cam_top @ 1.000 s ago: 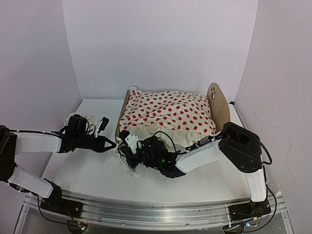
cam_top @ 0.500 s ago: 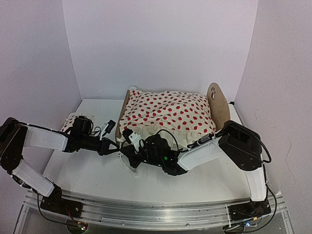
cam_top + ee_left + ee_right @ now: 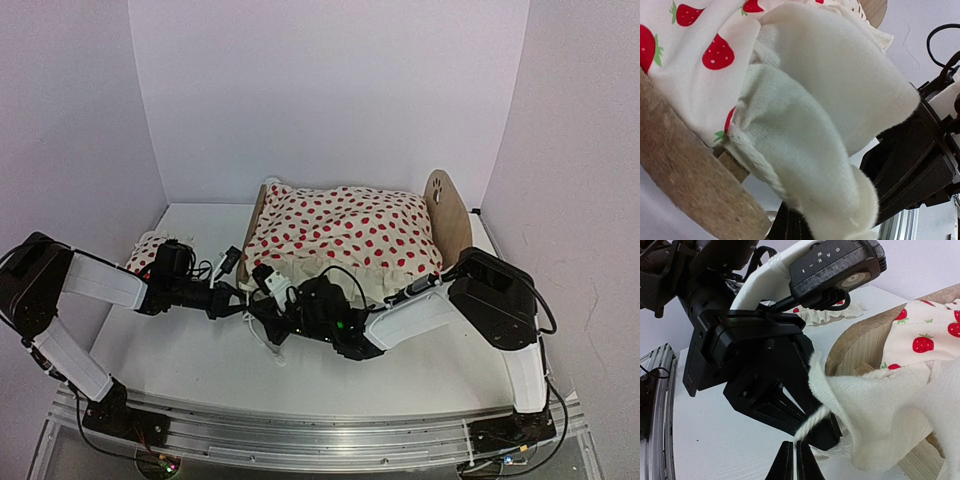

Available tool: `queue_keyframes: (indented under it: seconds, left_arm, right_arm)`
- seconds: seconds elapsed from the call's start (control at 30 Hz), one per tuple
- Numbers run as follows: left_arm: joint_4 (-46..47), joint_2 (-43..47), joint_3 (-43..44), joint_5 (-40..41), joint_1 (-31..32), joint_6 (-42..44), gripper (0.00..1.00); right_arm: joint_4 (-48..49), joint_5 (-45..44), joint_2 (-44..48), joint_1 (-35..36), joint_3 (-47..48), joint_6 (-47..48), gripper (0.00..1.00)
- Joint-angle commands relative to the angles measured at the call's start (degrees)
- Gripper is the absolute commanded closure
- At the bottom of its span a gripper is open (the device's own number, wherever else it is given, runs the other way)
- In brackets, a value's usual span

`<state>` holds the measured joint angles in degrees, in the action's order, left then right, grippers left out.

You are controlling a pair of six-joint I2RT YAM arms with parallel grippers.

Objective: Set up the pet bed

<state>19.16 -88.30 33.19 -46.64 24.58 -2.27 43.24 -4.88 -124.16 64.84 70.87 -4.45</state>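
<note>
Pet bed [image 3: 447,215] sits beside left end effector [image 3: 243,303] and right end effector [image 3: 258,317], both closed.

white table [image 3: 200,360], pet bed [image 3: 447,215], dotted pillow [image 3: 145,250]

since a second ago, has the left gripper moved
Yes. The left gripper has moved right, toward the near left corner of the pet bed, which has stayed put.
</note>
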Motion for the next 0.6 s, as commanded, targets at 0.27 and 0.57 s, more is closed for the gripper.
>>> queue_keyframes:
  seconds: [0.27, 0.57]
  left_arm:
    - [5.89, -2.54, 0.05, 1.49, 0.17, 1.05, 1.00]
    - [6.18, -2.35, 0.57, -0.96, 0.13, 3.42, 1.00]
  right_arm:
    - [-2.83, -2.59, 8.87, -0.01, -6.99, -0.96, 0.79]
    - [-8.95, -7.73, 5.39, -0.19, -2.30, 24.95, 0.71]
